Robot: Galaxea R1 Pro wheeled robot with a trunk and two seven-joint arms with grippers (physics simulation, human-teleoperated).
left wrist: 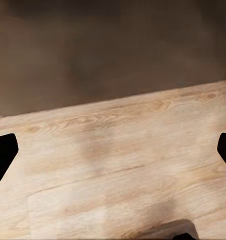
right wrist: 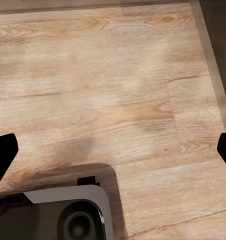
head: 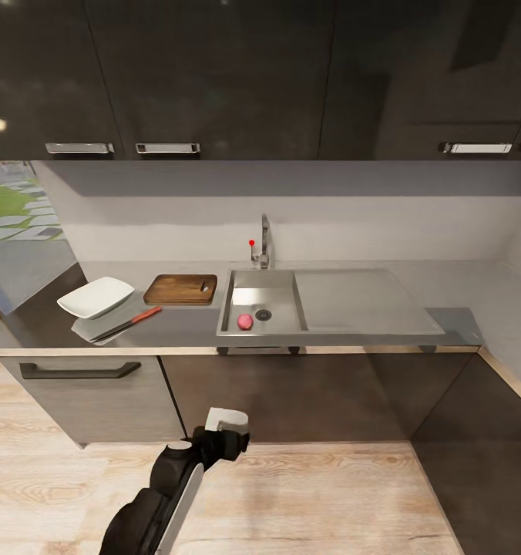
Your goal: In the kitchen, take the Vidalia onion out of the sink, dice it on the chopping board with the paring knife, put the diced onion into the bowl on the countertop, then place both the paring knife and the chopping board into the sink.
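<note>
Facing the kitchen counter (head: 353, 327) from the wood floor (head: 314, 493). L to R: white bowl (head: 95, 297); paring knife (head: 127, 324) just in front of it; chopping board (head: 181, 289); sink (head: 280, 312) w/ pinkish onion (head: 245, 321) beside drain. My left end effector (left wrist: 113, 150) and right end effector (right wrist: 113, 150): fingers spread wide, empty, over floor.

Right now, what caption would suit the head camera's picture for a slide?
Kitchen counter ahead: onion in the sink, wooden board, knife and white bowl to its left.
</note>
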